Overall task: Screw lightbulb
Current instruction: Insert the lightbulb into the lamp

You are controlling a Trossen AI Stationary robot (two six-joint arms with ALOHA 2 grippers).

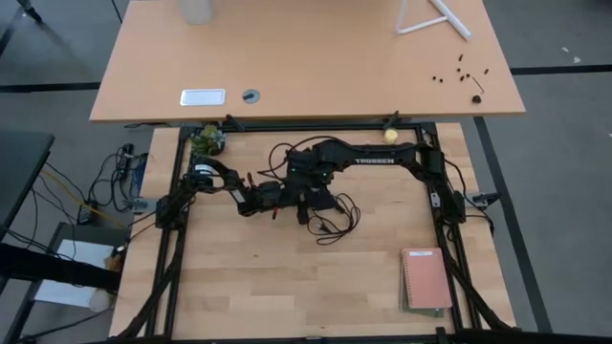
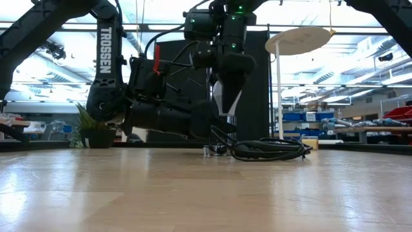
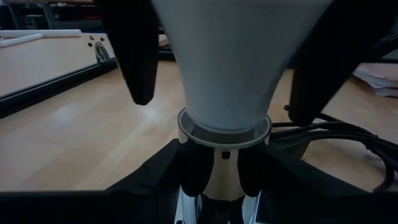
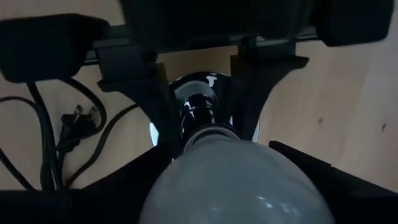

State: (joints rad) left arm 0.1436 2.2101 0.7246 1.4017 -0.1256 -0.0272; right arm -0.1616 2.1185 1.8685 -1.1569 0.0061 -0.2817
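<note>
The white lightbulb (image 3: 227, 56) stands upright, narrow end down in the mouth of the round socket (image 3: 224, 129), near the table's middle. My left gripper (image 3: 222, 174) reaches in level from the table's left and is shut on the socket. My right gripper (image 2: 225, 106) hangs over it, pointing straight down, with its two fingers (image 3: 134, 59) on either side of the lightbulb (image 4: 230, 180). In the high view both grippers (image 1: 296, 189) meet and hide the lightbulb. My left gripper pinches the socket's body (image 3: 222, 182) just under its rim between its two fingers (image 4: 163, 109), coming level from the table's left. The socket stands upright, its foot (image 2: 215, 149) down at the table top. My right gripper comes from above, fingers pointing down, and closes on the lightbulb's wide upper part (image 4: 186, 186), one finger on each side. The lightbulb stays upright with its neck (image 4: 208, 132) in the socket.
The socket's black cord (image 1: 330, 218) lies coiled just right of the grippers, its plug (image 4: 78, 118) flat on the wood. A pink notebook (image 1: 426, 279) lies near the front right. A small plant (image 1: 207, 140) and a yellowish ball (image 1: 390, 136) sit at the far edge.
</note>
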